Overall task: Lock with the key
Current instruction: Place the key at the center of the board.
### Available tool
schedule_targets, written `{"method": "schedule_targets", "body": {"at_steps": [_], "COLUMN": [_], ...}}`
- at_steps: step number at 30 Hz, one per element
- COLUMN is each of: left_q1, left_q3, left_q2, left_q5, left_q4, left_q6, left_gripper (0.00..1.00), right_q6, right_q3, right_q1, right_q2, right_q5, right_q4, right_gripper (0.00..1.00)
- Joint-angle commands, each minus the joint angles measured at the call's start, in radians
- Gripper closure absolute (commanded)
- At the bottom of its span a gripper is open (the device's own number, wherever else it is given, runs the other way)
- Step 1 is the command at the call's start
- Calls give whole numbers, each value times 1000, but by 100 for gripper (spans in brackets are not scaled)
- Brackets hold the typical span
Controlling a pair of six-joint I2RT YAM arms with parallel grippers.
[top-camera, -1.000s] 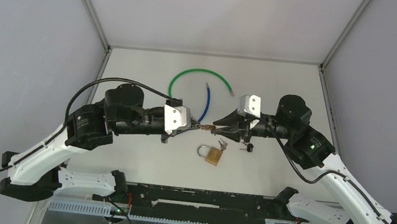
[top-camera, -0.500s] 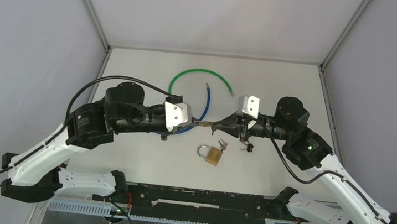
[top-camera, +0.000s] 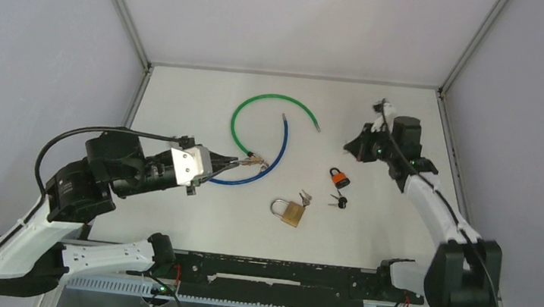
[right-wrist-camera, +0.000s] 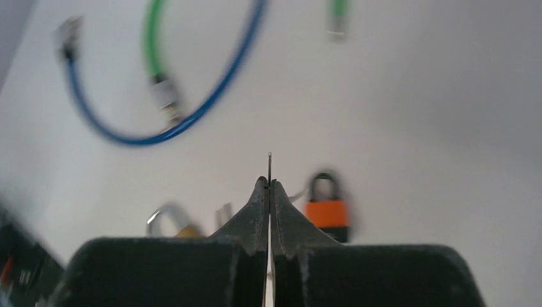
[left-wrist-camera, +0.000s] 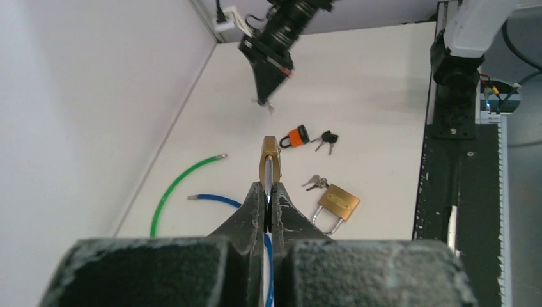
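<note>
Brass, clamped fast: a small padlock [left-wrist-camera: 269, 160], seen edge-on in the wrist view, squeezed between the clenched jaws of the left gripper [left-wrist-camera: 269, 189]. Held up off the white table [top-camera: 199, 96], over the near bend of the blue cable [top-camera: 278, 150], left of centre. Well apart from it, toward the far right corner, the right gripper [right-wrist-camera: 269, 184], raised above the table, jaws pressed tight on a key [right-wrist-camera: 269, 165]. Nothing of that key on show but a thin edge-on sliver poking past the tips. No contact between key and small padlock. Lying on the table between the two arms: an orange padlock [top-camera: 339, 178] with a dark shackle, and black-headed keys [top-camera: 339, 201] just beside it on the near side. Closer to the arm bases, a larger brass padlock [top-camera: 289, 212] lying flat with a silver shackle, and silver keys [top-camera: 304, 197] at its top corner; touching or only just beside, cannot tell. Farther back, a green cable [top-camera: 271, 98] bent into an open arch, one end coming down near the held small padlock. Blue cable starting inside that arch and sweeping down and left toward the left gripper.
</note>
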Motion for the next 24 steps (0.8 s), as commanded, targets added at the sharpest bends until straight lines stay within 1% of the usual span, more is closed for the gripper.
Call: {"method": "schedule_targets", "body": {"at_steps": [1, 7, 8, 12, 15, 16, 17, 18, 19, 20, 21, 24], "left_q1": [5, 5, 5, 5, 4, 5, 5, 5, 5, 5, 4, 5], "left_q3": [-92, -161, -168, -193, -198, -197, -197, -196, -197, -197, -199, -205], "left_q2": [-14, -39, -42, -58, -62, -60, -60, -59, -58, -58, -58, -55], "left_q5": [-27, -6, -1, 4, 11, 13, 13, 13, 15, 15, 15, 11], "left_q4": [90, 107, 109, 120, 129, 130, 132, 131, 132, 133, 136, 150], "left_q6": [-92, -165, -176, -189, -191, -191, -192, -194, -195, -195, -196, -204], "left_gripper": [100, 100, 100, 100, 100, 100, 100, 100, 100, 100, 100, 100], "right_q6": [214, 165, 157, 129, 111, 106, 102, 99, 98, 97, 97, 67], "right_q3": [99, 213, 236, 287, 300, 304, 306, 306, 307, 307, 308, 314], "right_q1": [-169, -208, -236, -274, -281, -281, -281, -281, -281, -277, -270, -207], "right_q2": [176, 354, 380, 483, 513, 516, 514, 504, 491, 472, 444, 327], "right_q5": [182, 347, 377, 392, 376, 373, 375, 379, 382, 389, 404, 448], "right_q4": [-69, -184, -207, -299, -337, -349, -358, -366, -375, -383, -389, -401], "right_gripper": [100, 100, 100, 100, 94, 90, 82, 71, 64, 53, 40, 17]}}
